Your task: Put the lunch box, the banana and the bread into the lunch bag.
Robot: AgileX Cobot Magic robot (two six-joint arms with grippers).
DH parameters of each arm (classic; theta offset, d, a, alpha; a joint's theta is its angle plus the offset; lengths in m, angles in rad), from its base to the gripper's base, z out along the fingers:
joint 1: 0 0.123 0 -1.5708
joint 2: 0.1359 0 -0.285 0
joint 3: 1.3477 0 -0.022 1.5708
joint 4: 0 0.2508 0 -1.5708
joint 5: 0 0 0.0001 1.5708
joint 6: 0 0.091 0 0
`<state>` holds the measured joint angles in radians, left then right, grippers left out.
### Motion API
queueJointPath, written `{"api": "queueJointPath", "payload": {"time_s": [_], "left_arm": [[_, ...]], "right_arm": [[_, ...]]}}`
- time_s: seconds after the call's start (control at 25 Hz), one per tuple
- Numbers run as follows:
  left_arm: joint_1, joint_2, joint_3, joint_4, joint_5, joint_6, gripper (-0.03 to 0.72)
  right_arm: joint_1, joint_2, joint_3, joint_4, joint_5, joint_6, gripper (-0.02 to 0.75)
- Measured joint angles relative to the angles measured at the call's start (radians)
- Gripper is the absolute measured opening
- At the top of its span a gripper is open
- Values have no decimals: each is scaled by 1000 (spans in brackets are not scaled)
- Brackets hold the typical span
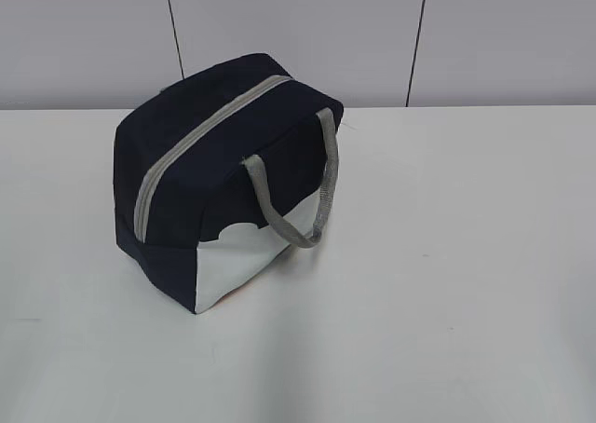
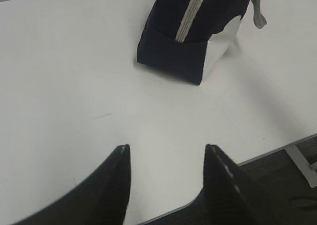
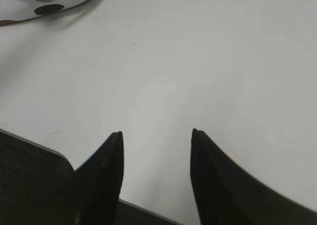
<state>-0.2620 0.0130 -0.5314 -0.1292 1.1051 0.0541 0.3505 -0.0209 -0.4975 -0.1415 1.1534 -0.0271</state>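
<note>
The navy-blue lunch bag (image 1: 200,162) stands on the white table, left of centre, with its grey zipper shut and a grey strap handle hanging down its white side panel. It also shows at the top of the left wrist view (image 2: 188,41), and only its white edge and strap show in the right wrist view (image 3: 44,2). The lunch box, the banana and the bread are out of view. My left gripper (image 2: 167,149) is open and empty over the table's front edge. My right gripper (image 3: 157,134) is open and empty over the table's near edge. Neither gripper shows in the exterior view.
The white table (image 1: 447,283) stretches wide to the right of the bag. A grey panelled wall (image 1: 298,32) stands behind it. The table's front edge and the dark floor show in the left wrist view (image 2: 277,150) and in the right wrist view (image 3: 29,160).
</note>
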Motion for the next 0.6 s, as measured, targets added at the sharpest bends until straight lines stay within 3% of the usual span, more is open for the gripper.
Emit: {"api": "queueJointPath", "payload": {"time_s": [0.2,0.32,0.6], "left_arm": [[0,0,0,-2,0,-3,352],[16,0,0,-2,-1,-3,351],[175,0,0,5,-1,-3,347]], "right_arm": [[-10,0,0,1,0,0,347],[-65,0,0,2,0,0,348],[-193,0,0,6,0,8,348]]}}
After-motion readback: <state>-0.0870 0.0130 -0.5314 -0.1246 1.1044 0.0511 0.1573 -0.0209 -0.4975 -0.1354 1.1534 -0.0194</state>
